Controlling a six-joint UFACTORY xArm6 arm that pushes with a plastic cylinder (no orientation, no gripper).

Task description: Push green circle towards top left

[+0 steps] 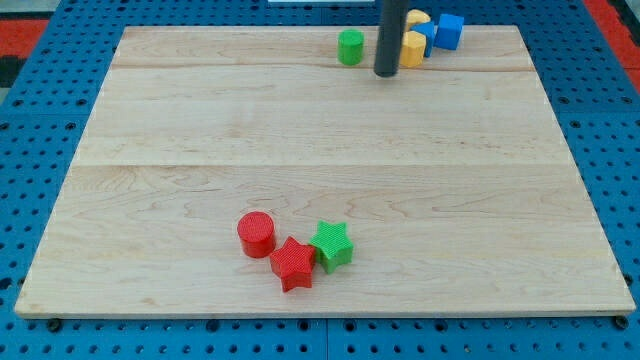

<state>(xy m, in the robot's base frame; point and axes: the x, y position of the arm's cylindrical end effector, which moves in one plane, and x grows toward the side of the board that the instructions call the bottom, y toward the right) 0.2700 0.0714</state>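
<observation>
Just right of green circle (350,47), my tip (386,73)

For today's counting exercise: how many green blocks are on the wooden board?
2. The green circle block sits near the view's top, just left of my tip. The green star block lies near the view's bottom, touching the red star block.

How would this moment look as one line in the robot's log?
goal: green circle to top left | my tip just right of it, apart | yellow blocks behind rod
</observation>
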